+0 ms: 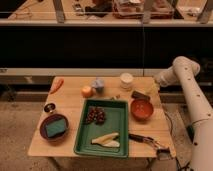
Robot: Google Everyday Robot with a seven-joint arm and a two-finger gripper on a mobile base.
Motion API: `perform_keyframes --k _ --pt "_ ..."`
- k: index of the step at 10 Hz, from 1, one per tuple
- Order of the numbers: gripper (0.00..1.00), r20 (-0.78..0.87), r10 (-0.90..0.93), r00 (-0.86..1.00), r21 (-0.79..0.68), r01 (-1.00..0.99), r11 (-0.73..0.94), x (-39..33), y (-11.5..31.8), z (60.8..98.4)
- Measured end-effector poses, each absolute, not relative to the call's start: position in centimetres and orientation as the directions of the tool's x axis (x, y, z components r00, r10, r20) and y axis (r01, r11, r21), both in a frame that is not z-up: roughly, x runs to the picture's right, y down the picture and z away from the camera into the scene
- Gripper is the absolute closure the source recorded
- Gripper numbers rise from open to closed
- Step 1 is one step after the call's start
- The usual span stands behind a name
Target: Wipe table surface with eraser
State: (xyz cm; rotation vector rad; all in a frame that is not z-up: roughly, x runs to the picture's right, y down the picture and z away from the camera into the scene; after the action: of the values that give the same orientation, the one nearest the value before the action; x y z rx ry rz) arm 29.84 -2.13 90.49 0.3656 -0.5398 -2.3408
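The light tan wooden table surface [70,102] fills the middle of the camera view. The eraser [139,95], a small dark block, lies flat on it near the right edge, just behind the red bowl [141,109]. My gripper [151,89] hangs at the end of the white arm [182,70], which reaches in from the right. It shows near the eraser's right end in the view. I cannot tell whether it touches the eraser.
A green tray [114,117] with grapes [95,116] and a banana [106,140] sits front centre. A dark bowl with a green pad [54,127] is front left. A carrot [56,85], orange [87,91], grey cup [98,84] and white cup [127,80] line the back. A black-handled tool [142,139] lies front right.
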Motion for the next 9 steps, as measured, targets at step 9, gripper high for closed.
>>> perform_keyframes --k 9 --pt "0.20 -0.180 -0.633 -0.753 0.231 0.593 -0.772 23.8 -2.1 94.4"
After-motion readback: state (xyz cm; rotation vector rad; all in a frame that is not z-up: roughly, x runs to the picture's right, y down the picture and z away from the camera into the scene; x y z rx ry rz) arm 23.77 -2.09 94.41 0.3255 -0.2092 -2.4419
